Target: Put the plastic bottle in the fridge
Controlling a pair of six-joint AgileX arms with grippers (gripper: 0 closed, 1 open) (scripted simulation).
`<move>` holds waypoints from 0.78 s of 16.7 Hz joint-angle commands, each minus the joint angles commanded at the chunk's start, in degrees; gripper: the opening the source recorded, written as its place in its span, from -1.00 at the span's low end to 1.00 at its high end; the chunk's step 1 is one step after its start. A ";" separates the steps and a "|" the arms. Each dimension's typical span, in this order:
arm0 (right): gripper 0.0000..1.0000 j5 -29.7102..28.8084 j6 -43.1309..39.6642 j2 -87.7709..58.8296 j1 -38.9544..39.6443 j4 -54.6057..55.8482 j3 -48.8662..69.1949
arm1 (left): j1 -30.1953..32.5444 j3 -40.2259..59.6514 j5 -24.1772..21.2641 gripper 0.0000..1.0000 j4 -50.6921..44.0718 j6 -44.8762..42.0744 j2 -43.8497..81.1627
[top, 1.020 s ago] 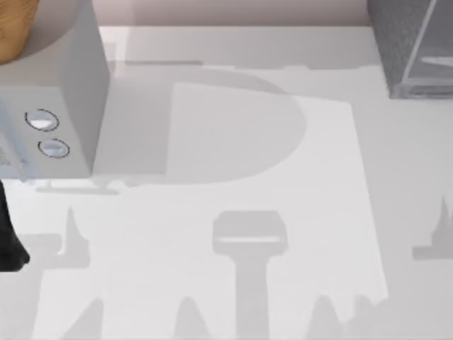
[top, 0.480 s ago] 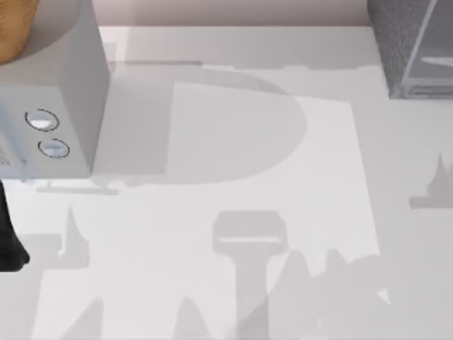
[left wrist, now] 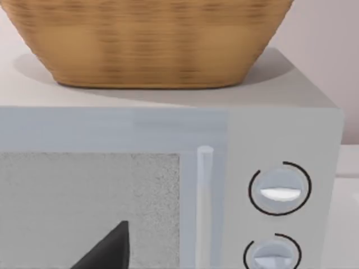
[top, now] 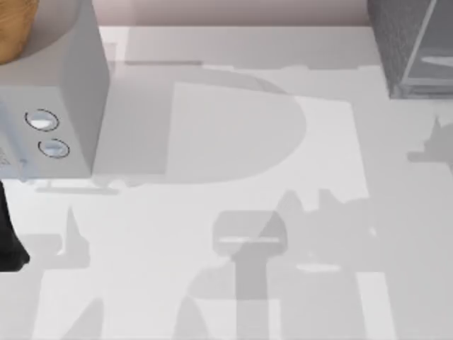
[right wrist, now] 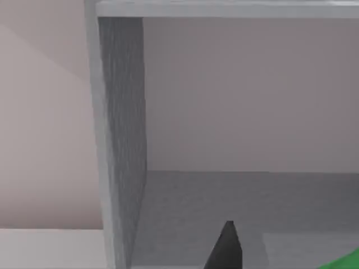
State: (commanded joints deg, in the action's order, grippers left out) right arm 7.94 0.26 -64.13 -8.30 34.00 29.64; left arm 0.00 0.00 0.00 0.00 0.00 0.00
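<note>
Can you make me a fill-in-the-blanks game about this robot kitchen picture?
1. The woven basket sits on top of the pale grey box that has ____ round knobs.
2. In the top view, the dark speckled fridge stands at the table's far ____ corner.
3. In the right wrist view, the fridge's inside can be seen, so its door is ____.
4. The basket's colour is ____.

Missing words: two; right; open; brown

Fridge [top: 414,46] far right; basket [left wrist: 148,42] atop knobbed box [top: 60,99] left.
</note>
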 joint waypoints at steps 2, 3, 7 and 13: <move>-0.98 0.89 -0.38 -6.16 -0.73 3.61 3.17 | 0.00 0.00 0.00 1.00 0.00 0.00 0.00; -0.98 1.33 -0.42 -9.37 -1.10 5.28 4.62 | 0.00 0.00 0.00 1.00 0.00 0.00 0.00; -0.98 2.65 0.21 -22.23 -3.05 12.01 10.47 | 0.00 0.00 0.00 1.00 0.00 0.00 0.00; -0.98 4.43 0.46 -42.51 -6.30 22.80 19.89 | 0.00 0.00 0.00 1.00 0.00 0.00 0.00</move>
State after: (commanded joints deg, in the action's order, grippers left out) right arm 12.38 0.72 -106.64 -14.60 56.80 49.53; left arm 0.00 0.00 0.00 0.00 0.00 0.00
